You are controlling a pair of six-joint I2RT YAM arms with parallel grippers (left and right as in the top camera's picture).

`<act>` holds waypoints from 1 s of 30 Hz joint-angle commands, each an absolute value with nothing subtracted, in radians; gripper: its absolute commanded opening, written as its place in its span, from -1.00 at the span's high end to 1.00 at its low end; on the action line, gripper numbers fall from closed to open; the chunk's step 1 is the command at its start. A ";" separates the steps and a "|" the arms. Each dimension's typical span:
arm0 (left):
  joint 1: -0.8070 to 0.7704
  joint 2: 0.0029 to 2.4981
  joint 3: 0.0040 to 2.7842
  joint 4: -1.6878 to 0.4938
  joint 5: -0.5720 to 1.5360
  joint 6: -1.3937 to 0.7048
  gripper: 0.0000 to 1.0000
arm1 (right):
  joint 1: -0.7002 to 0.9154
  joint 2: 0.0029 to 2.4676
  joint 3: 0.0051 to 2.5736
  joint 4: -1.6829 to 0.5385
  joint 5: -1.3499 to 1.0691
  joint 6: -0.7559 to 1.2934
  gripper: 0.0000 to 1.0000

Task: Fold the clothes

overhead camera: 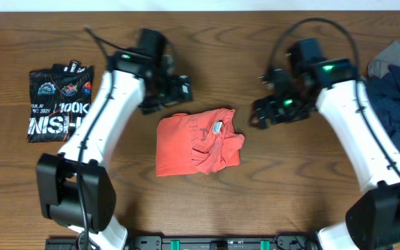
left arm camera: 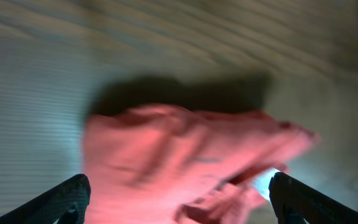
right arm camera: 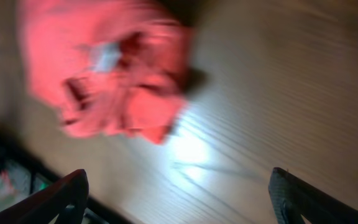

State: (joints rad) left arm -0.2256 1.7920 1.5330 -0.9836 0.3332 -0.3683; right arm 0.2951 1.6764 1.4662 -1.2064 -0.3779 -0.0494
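Note:
The coral-red shirt [overhead camera: 198, 142] lies in a loosely folded, rumpled bundle at the middle of the table. My left gripper [overhead camera: 179, 89] hovers just behind its far left edge, open and empty. In the blurred left wrist view the red shirt [left arm camera: 185, 162] lies below and ahead of the left gripper [left arm camera: 179, 202], its dark fingers [left arm camera: 61, 199] wide apart. My right gripper [overhead camera: 262, 111] is off the shirt's far right corner. In the right wrist view the red shirt [right arm camera: 110, 68] sits at upper left, and the right gripper [right arm camera: 179, 196] stands open over bare wood.
A folded black printed garment [overhead camera: 57, 103] lies at the left of the table. A heap of navy blue clothes [overhead camera: 394, 104] with a grey piece [overhead camera: 393, 57] sits at the right edge. The wooden tabletop [overhead camera: 290, 180] surrounds the red shirt.

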 commanded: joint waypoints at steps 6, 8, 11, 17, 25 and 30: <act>-0.175 1.834 1.483 -0.947 0.305 -0.231 -0.83 | 0.568 1.676 1.347 -1.026 -0.395 0.092 -0.66; -0.176 1.855 1.479 -0.940 0.305 -0.214 -0.83 | 0.620 1.676 1.295 -0.963 -0.370 0.149 -0.61; -0.176 1.890 1.478 -0.939 0.305 -0.193 -0.83 | 0.687 1.676 1.219 -0.884 -0.310 0.233 -0.62; -0.176 1.963 1.477 -0.947 0.306 -0.191 -0.83 | 0.767 1.676 1.087 -0.740 -0.208 0.342 -0.58; -0.196 2.050 1.476 -1.025 0.301 -0.164 -0.64 | 0.767 1.676 1.012 -0.651 -0.090 0.456 0.82; -0.195 2.072 1.476 -1.121 0.244 -0.150 -0.33 | 0.718 1.675 1.013 -0.661 0.071 0.499 0.98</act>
